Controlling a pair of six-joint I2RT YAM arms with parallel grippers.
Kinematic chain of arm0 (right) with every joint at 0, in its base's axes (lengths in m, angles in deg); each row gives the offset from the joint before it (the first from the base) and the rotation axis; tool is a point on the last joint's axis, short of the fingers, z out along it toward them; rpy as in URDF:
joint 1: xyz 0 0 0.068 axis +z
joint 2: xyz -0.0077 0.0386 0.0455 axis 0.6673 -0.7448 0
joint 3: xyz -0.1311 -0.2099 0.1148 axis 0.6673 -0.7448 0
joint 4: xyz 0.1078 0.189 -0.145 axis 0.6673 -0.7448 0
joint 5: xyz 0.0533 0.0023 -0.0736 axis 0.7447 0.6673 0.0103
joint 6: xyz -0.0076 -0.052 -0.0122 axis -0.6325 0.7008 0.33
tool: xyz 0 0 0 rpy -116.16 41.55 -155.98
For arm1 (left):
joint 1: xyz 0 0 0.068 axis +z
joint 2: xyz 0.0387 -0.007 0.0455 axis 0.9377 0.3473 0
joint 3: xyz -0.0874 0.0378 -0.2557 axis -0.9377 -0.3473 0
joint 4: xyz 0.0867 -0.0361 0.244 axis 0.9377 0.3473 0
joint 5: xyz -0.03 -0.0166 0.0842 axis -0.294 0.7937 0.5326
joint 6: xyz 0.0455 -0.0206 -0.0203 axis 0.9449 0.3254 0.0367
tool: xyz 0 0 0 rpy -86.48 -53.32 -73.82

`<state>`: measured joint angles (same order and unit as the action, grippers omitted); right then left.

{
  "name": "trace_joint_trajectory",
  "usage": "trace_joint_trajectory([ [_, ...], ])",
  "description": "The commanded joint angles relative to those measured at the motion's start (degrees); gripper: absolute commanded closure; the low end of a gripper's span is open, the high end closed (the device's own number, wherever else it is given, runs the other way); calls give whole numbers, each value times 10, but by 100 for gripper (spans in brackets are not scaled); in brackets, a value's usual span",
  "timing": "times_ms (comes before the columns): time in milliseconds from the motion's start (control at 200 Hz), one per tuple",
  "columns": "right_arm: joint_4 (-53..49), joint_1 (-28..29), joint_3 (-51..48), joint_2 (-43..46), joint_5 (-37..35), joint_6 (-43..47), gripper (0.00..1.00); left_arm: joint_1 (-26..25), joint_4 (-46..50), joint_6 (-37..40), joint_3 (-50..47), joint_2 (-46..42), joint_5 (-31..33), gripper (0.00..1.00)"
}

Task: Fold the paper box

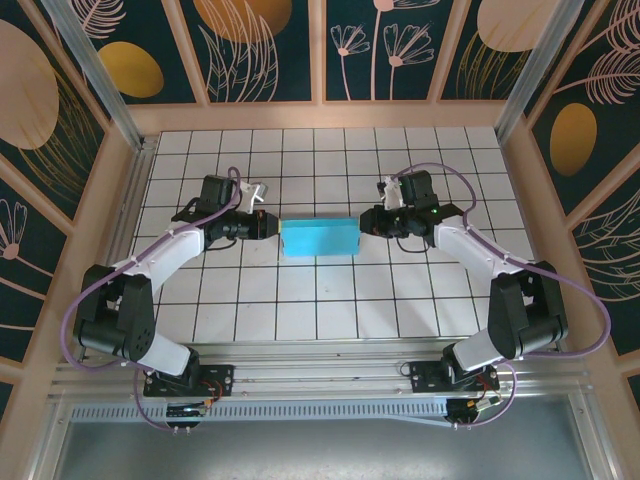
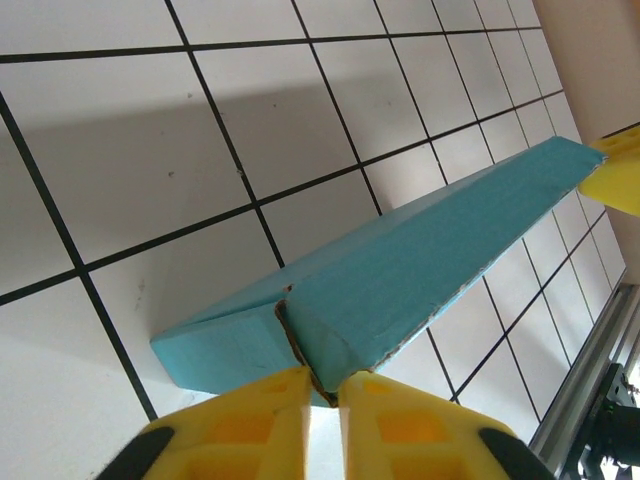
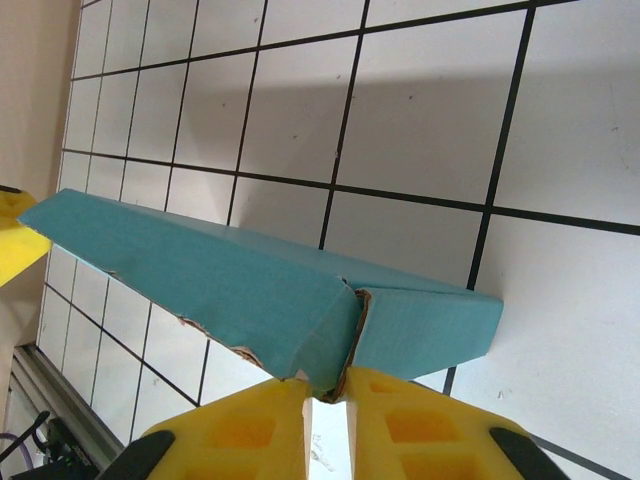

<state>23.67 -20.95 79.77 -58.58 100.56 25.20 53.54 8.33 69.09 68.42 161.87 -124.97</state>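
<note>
Teal and folded into a shallow rectangle, the paper box (image 1: 319, 238) is held up above the white tiled floor (image 1: 300, 310), near the middle of the work area and between the two arms, with its long side running left to right. The left gripper (image 1: 272, 226) is at the box's left end and the right gripper (image 1: 365, 222) at its right end, each pointing inward along the box. In the left wrist view the box (image 2: 400, 280) stretches away from the left gripper (image 2: 323, 385), whose yellow fingers (image 2: 250, 420) stand close together with only a thin slit between them. A corner of the folded end flap sits right at the mouth of that slit. The right wrist view shows the same at the other end: the box (image 3: 230, 280) meets the right gripper (image 3: 325, 390) at a narrow gap. Between them the two pairs are holding the card up.
</note>
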Motion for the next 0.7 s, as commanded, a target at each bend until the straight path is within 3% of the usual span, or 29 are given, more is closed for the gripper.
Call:
trace_joint_trajectory([
  [0,-11,3,7,22,-3,-4,79,-4,25,-10,-12,-7,-2,78],
  [205,-7,3,18,37,0,-15,69,-4,18,-16,-3,-29,-2,62],
  [696,-7,-4,54,69,-12,-52,53,-4,14,-39,8,-82,25,44],
])
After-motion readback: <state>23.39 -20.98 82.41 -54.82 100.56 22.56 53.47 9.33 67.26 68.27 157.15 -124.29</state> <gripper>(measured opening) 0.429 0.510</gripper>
